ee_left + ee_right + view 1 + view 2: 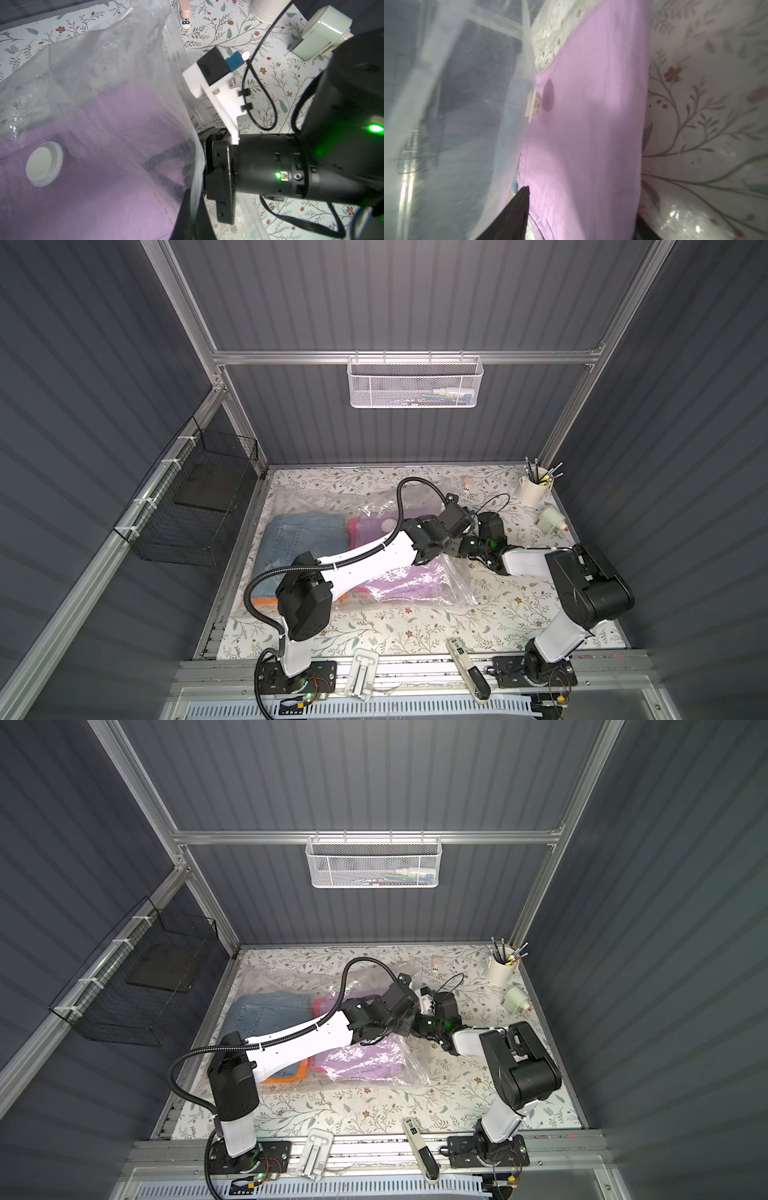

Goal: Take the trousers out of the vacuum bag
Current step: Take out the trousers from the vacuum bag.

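The clear vacuum bag (pixel 453 585) (pixel 411 1071) lies on the floral table with its round white valve (pixel 43 164) over the lilac trousers (pixel 399 580) (pixel 104 197). Hot pink trousers (pixel 353 526) lie under the lilac. Denim trousers (pixel 299 535) lie on orange trousers (pixel 266 600) at the left. My left gripper (pixel 193 209) is shut on the film at the bag's mouth and holds it raised. My right gripper (pixel 582 207) is inside the bag. It stands open, one finger on each side of the lilac trousers (pixel 591 124).
A white cup of pens (pixel 534 489), a pale green device (pixel 550 520) and a pink stapler (pixel 467 485) lie at the back right. A white mesh basket (pixel 415 381) hangs on the back wall, a black wire basket (pixel 195 506) on the left.
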You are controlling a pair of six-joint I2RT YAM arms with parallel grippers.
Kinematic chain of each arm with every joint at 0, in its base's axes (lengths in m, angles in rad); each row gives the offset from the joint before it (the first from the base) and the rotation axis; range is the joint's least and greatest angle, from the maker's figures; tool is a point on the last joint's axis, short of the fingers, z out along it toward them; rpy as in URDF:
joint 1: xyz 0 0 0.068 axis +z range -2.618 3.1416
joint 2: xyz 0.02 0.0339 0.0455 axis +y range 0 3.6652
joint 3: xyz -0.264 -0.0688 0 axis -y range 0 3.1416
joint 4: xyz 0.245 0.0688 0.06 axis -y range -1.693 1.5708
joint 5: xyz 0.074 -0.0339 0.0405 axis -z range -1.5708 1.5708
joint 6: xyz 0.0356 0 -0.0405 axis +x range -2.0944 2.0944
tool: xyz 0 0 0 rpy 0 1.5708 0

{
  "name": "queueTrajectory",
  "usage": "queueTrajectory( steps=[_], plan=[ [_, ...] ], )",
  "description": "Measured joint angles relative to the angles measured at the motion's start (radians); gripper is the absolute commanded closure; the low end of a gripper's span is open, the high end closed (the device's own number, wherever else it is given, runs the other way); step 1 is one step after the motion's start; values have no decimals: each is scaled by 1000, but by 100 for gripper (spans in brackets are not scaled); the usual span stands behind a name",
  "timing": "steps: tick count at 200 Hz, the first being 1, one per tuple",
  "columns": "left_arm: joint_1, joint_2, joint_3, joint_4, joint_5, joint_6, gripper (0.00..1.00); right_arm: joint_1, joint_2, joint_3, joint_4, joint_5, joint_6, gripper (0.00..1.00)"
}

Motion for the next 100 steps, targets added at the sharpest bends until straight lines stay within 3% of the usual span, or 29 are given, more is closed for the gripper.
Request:
queueTrajectory(
  steps=[41, 74, 100],
  plan=[
    [0, 0, 0, 0, 0, 0, 100, 15, 109, 1, 63, -21, 33, 45],
    [0, 0, 0, 0, 0, 0, 100, 30, 134, 1, 133, -37, 80, 81],
    [0, 0, 0, 0, 0, 0, 100, 30, 117, 1, 140, -39, 94, 94]
  ],
)
